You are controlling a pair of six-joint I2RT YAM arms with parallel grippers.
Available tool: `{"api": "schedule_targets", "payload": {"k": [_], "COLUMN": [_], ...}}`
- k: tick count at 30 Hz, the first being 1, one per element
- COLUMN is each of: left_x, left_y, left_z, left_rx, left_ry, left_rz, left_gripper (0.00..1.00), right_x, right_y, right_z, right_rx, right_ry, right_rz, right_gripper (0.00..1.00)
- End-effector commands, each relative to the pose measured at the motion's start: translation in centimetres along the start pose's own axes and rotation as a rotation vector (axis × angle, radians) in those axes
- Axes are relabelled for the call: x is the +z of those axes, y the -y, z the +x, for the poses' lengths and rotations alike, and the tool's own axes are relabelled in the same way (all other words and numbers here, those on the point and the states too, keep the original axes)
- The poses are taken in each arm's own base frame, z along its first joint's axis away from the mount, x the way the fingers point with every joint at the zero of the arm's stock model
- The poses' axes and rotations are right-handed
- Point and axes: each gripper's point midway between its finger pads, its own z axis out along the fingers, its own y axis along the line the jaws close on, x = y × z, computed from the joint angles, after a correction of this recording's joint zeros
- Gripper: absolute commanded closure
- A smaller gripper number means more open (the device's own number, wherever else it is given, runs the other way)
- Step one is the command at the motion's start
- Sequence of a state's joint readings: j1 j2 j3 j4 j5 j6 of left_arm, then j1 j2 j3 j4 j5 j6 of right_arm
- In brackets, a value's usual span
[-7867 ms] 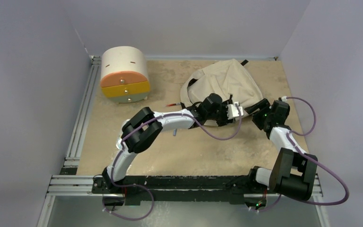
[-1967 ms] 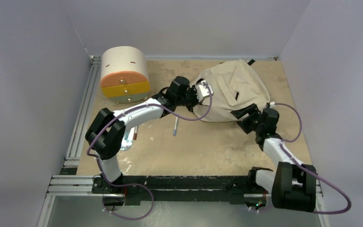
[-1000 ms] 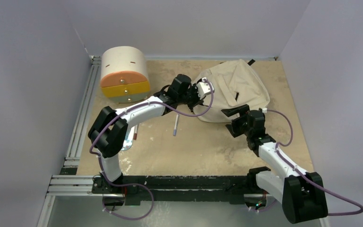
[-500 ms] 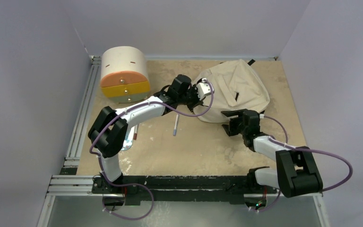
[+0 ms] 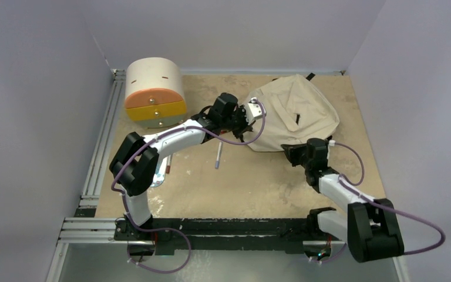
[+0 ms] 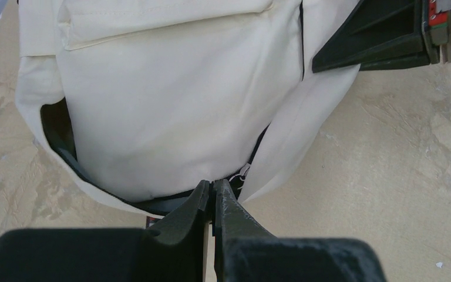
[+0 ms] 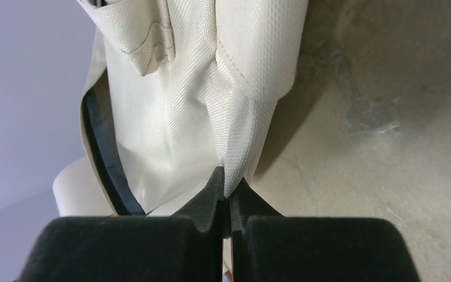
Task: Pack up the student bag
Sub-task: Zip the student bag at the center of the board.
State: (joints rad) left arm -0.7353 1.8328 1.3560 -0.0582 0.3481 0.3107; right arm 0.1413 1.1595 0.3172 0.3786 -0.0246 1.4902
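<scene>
The bag point(image 5: 296, 114) lies at the table's point(image 5: 241, 182) far right. The left gripper point(image 6: 212, 191) is clenched at the black zipper edge on the bag's left side, seemingly pinching it, though the tips hide the contact. The right gripper point(image 7: 228, 182) is clamped on a fabric fold at the bag's near corner.

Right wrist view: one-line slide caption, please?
Right gripper shut on a fabric edge of the cream student bag, tabletop behind.
</scene>
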Motion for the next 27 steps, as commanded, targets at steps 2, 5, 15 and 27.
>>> {"api": "schedule_targets", "payload": {"k": [2,5,15,27], "left_x": [-0.2,0.1,1.1,-0.5], "left_y": [-2.1,-3.1,-7.7,-13.1], "left_z": [-2.7,-3.1,-3.1,-4.6], "left_rx": [0.007,0.007,0.048,0.028], "left_ry": [0.053,0.053,0.016,0.061], "left_rz": [-0.069,-0.104,-0.225,-0.340], "left_gripper": [1.00,1.00,1.00,1.00], "right_x": [-1.5,-2.3,-3.7,-4.8], "right_y": [2.2,3.4,4.9,4.7], "right_z": [-5.1,-6.4,-9.8,-11.0], "right_rx": [-0.167,-0.199,-0.182,-0.217], "right_ry": [0.220,0.257,0.355,0.410], "right_rz": [0.111,0.170,0.245,0.265], "right_gripper": [1.00,1.00,1.00,1.00]}}
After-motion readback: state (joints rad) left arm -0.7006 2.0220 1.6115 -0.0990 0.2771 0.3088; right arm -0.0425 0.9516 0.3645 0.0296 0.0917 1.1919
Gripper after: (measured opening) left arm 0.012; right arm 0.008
